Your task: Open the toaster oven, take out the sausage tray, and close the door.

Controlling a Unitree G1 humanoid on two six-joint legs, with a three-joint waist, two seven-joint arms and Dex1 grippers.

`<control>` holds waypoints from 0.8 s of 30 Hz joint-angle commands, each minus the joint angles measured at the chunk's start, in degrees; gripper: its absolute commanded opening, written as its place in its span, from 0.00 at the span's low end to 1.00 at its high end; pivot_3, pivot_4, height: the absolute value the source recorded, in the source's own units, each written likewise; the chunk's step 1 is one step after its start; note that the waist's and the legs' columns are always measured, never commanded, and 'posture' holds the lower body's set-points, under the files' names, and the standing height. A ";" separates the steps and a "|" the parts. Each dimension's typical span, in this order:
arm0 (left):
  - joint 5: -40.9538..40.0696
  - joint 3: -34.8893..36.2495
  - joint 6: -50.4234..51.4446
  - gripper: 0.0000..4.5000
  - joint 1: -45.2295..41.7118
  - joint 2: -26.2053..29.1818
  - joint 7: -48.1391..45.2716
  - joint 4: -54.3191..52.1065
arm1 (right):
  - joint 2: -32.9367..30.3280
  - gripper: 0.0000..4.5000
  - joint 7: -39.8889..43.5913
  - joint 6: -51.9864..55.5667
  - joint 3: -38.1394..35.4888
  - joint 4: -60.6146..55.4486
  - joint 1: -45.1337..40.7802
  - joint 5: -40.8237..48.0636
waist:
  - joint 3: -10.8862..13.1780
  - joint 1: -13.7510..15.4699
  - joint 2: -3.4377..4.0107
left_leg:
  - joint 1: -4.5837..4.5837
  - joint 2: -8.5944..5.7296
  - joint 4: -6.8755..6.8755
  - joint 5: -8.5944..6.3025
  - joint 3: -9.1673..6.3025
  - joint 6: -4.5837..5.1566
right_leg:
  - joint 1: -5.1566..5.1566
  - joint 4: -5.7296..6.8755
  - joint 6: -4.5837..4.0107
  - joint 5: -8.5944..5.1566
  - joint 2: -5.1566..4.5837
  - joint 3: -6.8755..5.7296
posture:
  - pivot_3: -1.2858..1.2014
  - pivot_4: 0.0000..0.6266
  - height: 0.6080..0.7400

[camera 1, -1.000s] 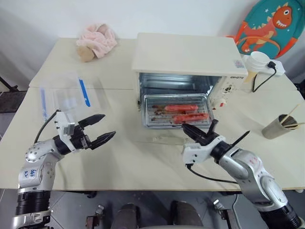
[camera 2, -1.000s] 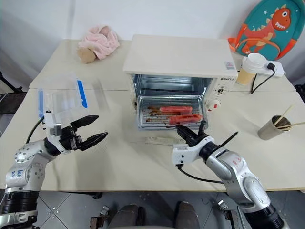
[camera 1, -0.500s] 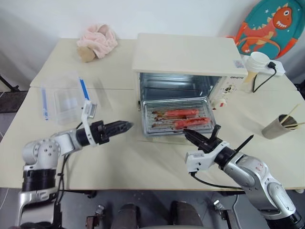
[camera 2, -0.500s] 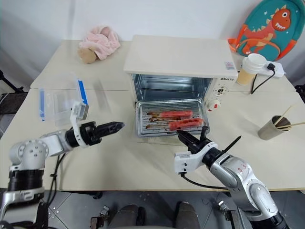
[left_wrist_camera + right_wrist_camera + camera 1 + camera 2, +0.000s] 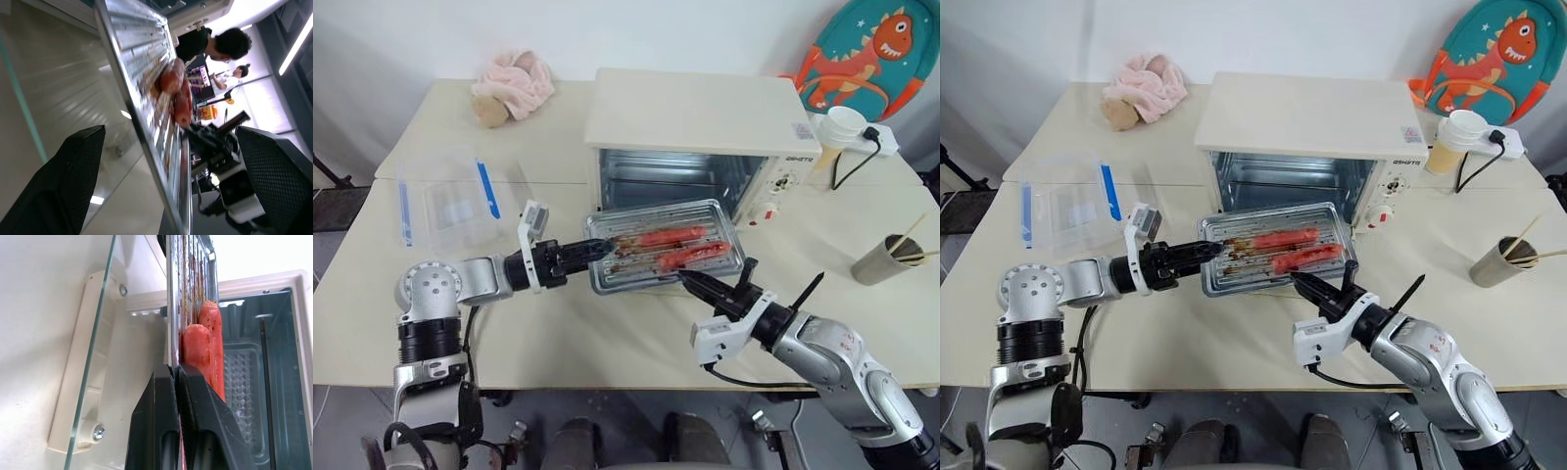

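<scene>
The cream toaster oven (image 5: 695,113) stands open at the back of the table. Its glass door (image 5: 80,362) lies folded down in front of it. The silver sausage tray (image 5: 626,277) is out of the cavity and hangs above the door, with two reddish sausages (image 5: 662,237) on it. My right gripper (image 5: 691,282) is shut on the tray's front rim (image 5: 172,333). My left gripper (image 5: 600,249) is at the tray's left edge. Its fingers (image 5: 73,181) stand apart on either side of the rim (image 5: 132,112), so it is open.
A clear plastic box with blue clips (image 5: 450,201) sits on the left of the table, a pink plush (image 5: 514,83) behind it. A paper cup (image 5: 842,127) and a cable are right of the oven. A cup with chopsticks (image 5: 886,259) stands at the right edge.
My left arm swung right to the tray's left edge and rolled its wrist. My right gripper drew the tray out of the oven toward the table's front.
</scene>
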 commanded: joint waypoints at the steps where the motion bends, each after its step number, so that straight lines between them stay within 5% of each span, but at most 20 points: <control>1: -1.15 2.99 0.57 0.74 -0.80 -0.98 2.15 0.52 | -0.08 0.00 0.40 -0.92 -0.93 -2.28 -1.16 1.76 | 0.00 -0.04 0.00 | 0.01 0.00 0.00 0.00 -0.01 0.00 | 0.00 0.01 0.00 0.00 0.00 0.00 | 0.52 0.24 1.00; 12: -3.11 6.30 4.32 0.03 -1.17 -3.64 4.80 0.17 | -0.19 0.00 2.57 -0.67 -1.55 -2.81 -1.43 4.64 | 0.00 0.06 0.00 | 0.00 -0.01 0.01 0.01 -0.01 -0.02 | 0.01 -0.01 0.00 0.00 -0.01 0.01 | 0.52 0.24 1.00; 15: -3.81 7.78 7.36 0.02 -1.68 -3.88 5.41 1.31 | -0.07 0.00 4.71 0.76 -1.70 -3.14 -1.32 7.75 | 0.00 0.00 0.00 | 0.02 0.00 0.01 0.01 -0.01 -0.02 | 0.01 0.01 0.00 0.00 0.00 0.00 | 0.52 0.24 1.00; 24: -12.65 11.34 7.86 0.00 -4.48 -0.80 12.86 10.56 | -3.12 0.56 11.09 0.07 -5.14 -4.12 -0.22 24.65 | 0.00 0.04 -0.02 | 0.02 0.00 0.02 0.02 -0.03 -0.02 | 0.01 0.03 0.00 0.00 -0.01 0.00 | 0.52 0.24 1.00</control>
